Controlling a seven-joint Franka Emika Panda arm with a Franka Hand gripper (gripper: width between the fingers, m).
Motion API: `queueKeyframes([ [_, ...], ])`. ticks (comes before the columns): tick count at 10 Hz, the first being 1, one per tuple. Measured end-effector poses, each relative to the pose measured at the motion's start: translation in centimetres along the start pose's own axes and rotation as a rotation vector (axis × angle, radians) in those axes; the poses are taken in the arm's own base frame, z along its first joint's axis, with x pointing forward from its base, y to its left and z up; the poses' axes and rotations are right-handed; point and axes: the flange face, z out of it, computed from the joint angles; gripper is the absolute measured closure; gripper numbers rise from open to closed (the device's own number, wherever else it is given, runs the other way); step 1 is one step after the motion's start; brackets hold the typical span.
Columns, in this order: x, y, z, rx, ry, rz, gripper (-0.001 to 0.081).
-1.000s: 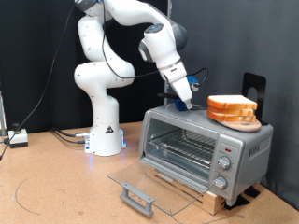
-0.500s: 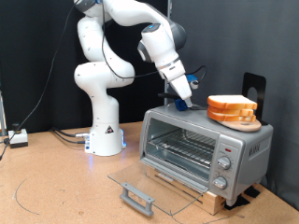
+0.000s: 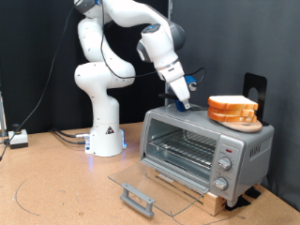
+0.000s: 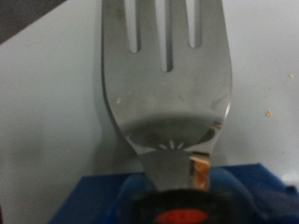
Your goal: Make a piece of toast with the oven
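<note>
The silver-grey oven (image 3: 208, 148) stands at the exterior view's right with its glass door (image 3: 141, 184) folded down flat and its wire rack (image 3: 183, 145) bare. A stack of bread slices (image 3: 232, 110) lies on the oven's top. No single slice of toast shows apart from that stack. My gripper (image 3: 184, 105) hangs just over the oven's top, to the left of the stack. It is open at a blue-handled metal fork tool (image 4: 166, 84), whose slotted head fills the wrist view over a pale grey surface. The fingers themselves do not show.
The white arm base (image 3: 105, 131) stands behind and to the left of the oven. The oven sits on a wooden block (image 3: 202, 195) on the brown table. A black stand (image 3: 254, 90) rises behind the oven. Cables and a small box (image 3: 16, 139) lie at far left.
The gripper with the fork has shifted only very slightly over the oven's top. Nothing else has moved.
</note>
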Motion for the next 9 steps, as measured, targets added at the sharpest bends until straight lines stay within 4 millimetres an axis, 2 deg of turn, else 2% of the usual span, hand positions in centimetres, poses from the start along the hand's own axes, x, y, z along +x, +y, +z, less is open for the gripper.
queueKeyframes([
  [5,-0.13,0.08,0.13,0.001,-0.001,0.005,-0.0001],
  [6,-0.13,0.08,0.13,0.001,-0.001,0.006,0.0089],
  [7,-0.13,0.08,0.13,0.002,-0.001,0.006,0.0089],
  [8,-0.13,0.08,0.13,0.003,0.000,0.007,0.0272],
  [9,-0.12,0.09,0.13,0.004,0.001,0.009,0.0359],
])
